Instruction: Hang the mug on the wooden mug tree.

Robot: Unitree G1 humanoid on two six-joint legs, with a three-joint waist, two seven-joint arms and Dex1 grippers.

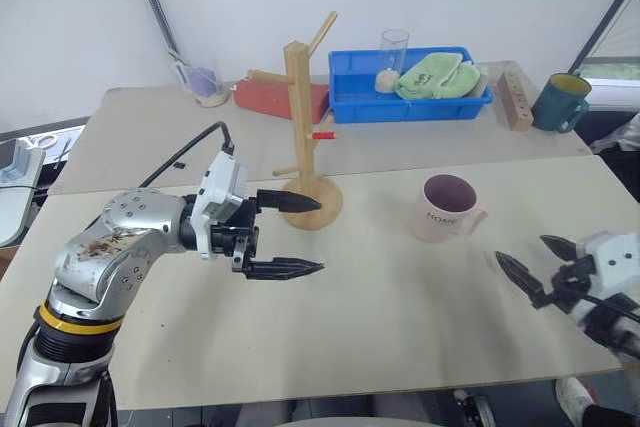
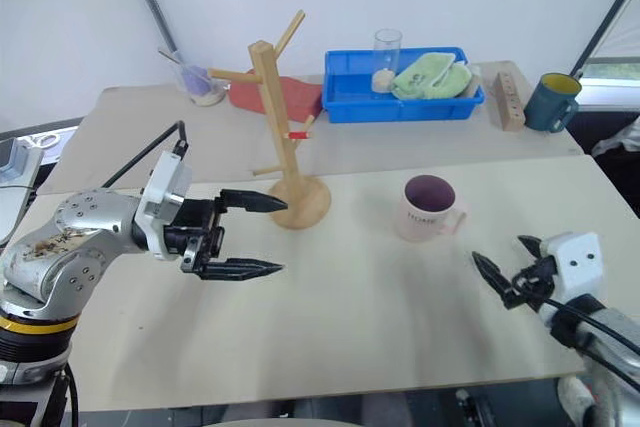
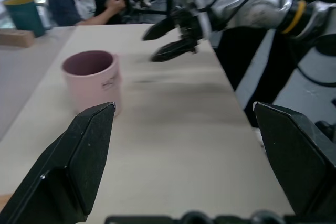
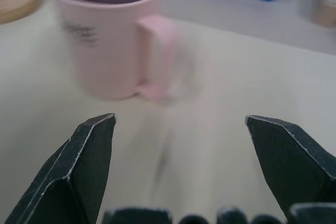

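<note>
One rigid, likely slick and breakable mug (image 1: 444,207) stands upright on the counter (image 1: 380,317); both grippers' fingers gape wide and empty, so its side handle looks the surest hold for the right gripper (image 1: 533,265).

You have the mug (image 1: 445,209) upright on the near table (image 1: 400,317), right of the wooden mug tree (image 1: 303,137). Left gripper (image 1: 290,235) sits just left of the tree's base — right gripper (image 1: 535,265) right of the mug. The bin (image 1: 410,102) lies behind, on the far table.

Mug (image 1: 444,209) matt ceramic; mug tree (image 1: 303,127) bare light wood; worktop (image 1: 400,297) smooth matt board; bin (image 1: 408,97) glossy blue plastic.
</note>
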